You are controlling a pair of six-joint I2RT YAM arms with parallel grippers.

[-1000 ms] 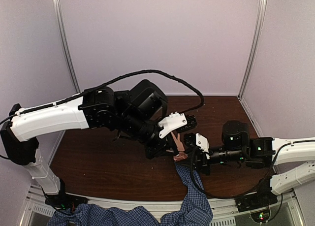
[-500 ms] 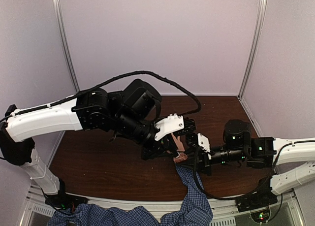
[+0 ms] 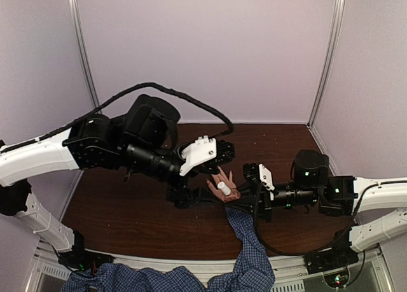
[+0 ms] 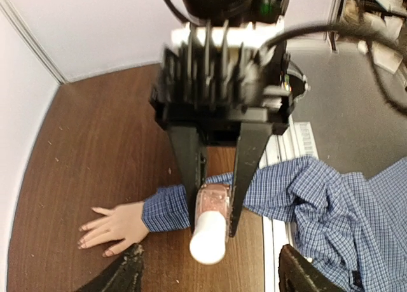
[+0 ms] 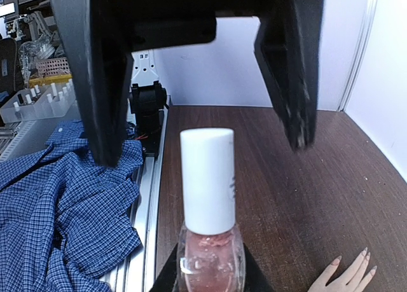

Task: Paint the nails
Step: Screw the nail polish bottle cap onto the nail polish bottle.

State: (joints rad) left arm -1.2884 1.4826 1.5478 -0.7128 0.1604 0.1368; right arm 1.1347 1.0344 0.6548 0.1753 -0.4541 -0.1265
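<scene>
The left gripper (image 3: 206, 173) hangs over the table (image 3: 127, 209), jaws spread wide around nothing. Just right of it, a hand (image 4: 117, 223) lies flat, its nails (image 4: 81, 243) pointing away from the sleeve (image 4: 168, 206). Near the hand, the right gripper (image 4: 213, 229) pinches a white-capped bottle (image 5: 207, 177).

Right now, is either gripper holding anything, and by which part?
The right gripper holds the nail-polish bottle by its glass body, with the white cap free. The left gripper is open and holds nothing.
</scene>
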